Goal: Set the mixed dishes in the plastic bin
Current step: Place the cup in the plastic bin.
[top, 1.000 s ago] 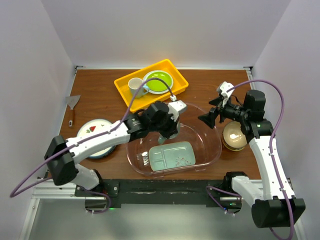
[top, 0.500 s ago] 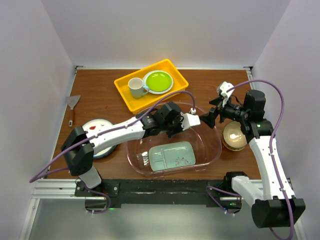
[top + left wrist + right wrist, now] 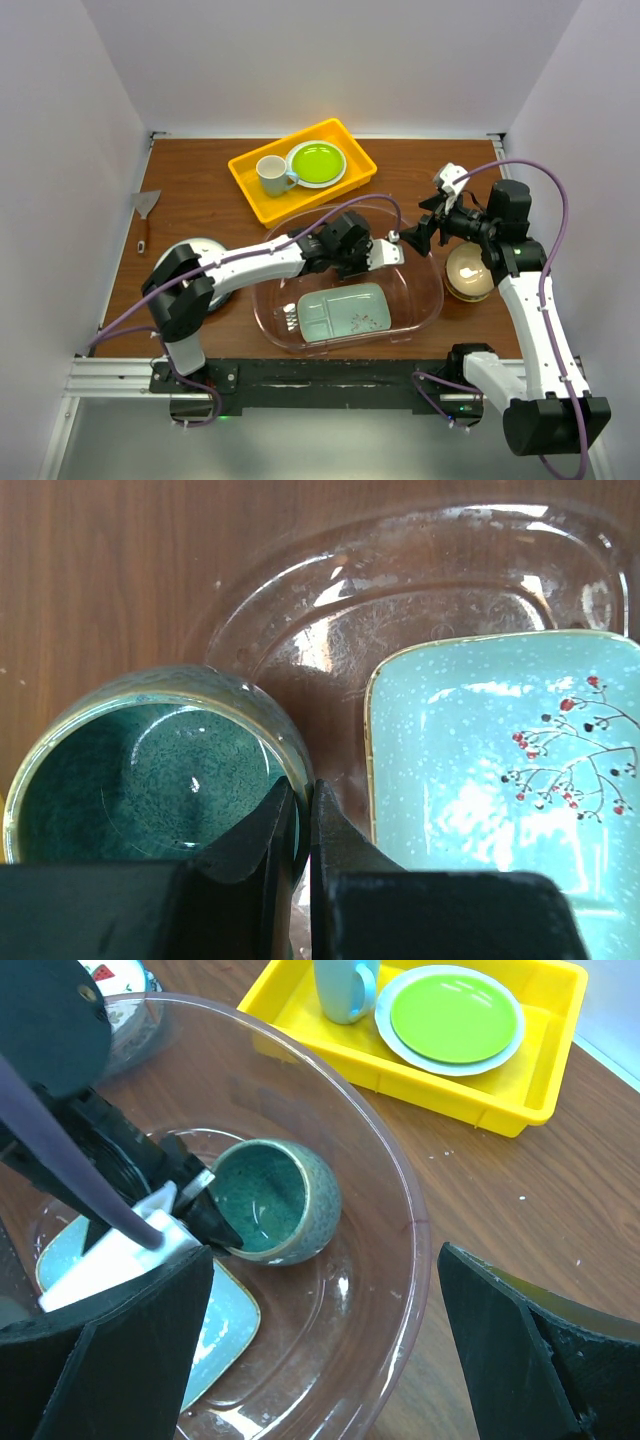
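My left gripper [image 3: 390,248] reaches into the plastic bin [image 3: 432,292] and is shut on the rim of the dark teal mug [image 3: 140,770]. One finger is inside the mug and one outside. The mug [image 3: 275,1200] is tilted and sits low inside the bin [image 3: 415,1220], beside the mint-green tray [image 3: 345,312] on the bin floor. The tray also shows in the left wrist view [image 3: 500,760]. My right gripper [image 3: 418,235] is open and empty above the bin's far right rim. The tan bowl [image 3: 468,270] sits right of the bin. The red-and-green motif plate [image 3: 192,250] lies at left, mostly hidden under my left arm.
A yellow tray [image 3: 250,178] at the back holds a white mug [image 3: 272,175] and a lime-green plate [image 3: 317,162]. A scraper [image 3: 146,205] lies at the far left edge. White walls close off the table's left, back and right sides.
My left gripper has swung right and down into the bin with the teal mug. My right arm has not moved.
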Available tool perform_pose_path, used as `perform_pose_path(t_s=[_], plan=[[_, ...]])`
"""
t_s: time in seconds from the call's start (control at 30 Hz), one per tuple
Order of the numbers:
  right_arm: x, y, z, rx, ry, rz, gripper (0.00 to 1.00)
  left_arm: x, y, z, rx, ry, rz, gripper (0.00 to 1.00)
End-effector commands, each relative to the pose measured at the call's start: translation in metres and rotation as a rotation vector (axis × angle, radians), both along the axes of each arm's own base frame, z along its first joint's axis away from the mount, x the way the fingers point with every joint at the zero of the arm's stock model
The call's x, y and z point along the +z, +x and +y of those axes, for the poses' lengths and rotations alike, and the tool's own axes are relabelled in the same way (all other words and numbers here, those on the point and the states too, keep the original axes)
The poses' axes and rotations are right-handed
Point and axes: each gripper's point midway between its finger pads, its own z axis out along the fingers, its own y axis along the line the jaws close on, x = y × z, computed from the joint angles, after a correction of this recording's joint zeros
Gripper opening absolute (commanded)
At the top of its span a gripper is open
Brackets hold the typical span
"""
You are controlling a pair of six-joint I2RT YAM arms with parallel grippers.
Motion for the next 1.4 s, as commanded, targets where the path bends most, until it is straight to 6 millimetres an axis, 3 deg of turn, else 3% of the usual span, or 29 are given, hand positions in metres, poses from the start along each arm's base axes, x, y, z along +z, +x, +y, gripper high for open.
perform_pose_path(t_s=[0.0,0.17,0.5,0.8,0.87,0.93,1.07,1.37], plan=[[0.012,0.003,-0.003,-0.009,-0.012,-0.052,0.99,0.028,0.019,-0.024,-0.026,-0.12,-0.108,0.0],[0.013,0.003,-0.003,-0.009,-0.012,-0.052,0.99,0.014,0.014,-0.023,-0.024,-0.113,-0.073,0.01],[0.012,0.003,-0.003,-0.01,-0.013,-0.05,0.99,0.002,0.009,-0.021,0.007,-0.108,-0.019,0.18],[0.011,0.004,-0.004,-0.013,-0.014,-0.048,0.99,0.03,0.013,-0.018,0.059,-0.168,-0.05,0.45],[0.012,0.003,-0.003,-0.01,-0.013,-0.049,0.99,0.035,0.013,-0.018,0.066,-0.182,-0.052,0.61],[0.011,0.003,-0.003,-0.01,-0.013,-0.048,0.99,0.041,0.012,-0.017,0.069,-0.199,-0.058,0.68],[0.012,0.003,-0.004,-0.012,-0.013,-0.051,0.99,0.06,0.014,-0.015,0.089,-0.245,-0.091,0.71],[0.013,0.003,-0.004,-0.013,-0.014,-0.054,0.99,0.126,0.013,0.005,0.161,-0.431,-0.185,0.87]])
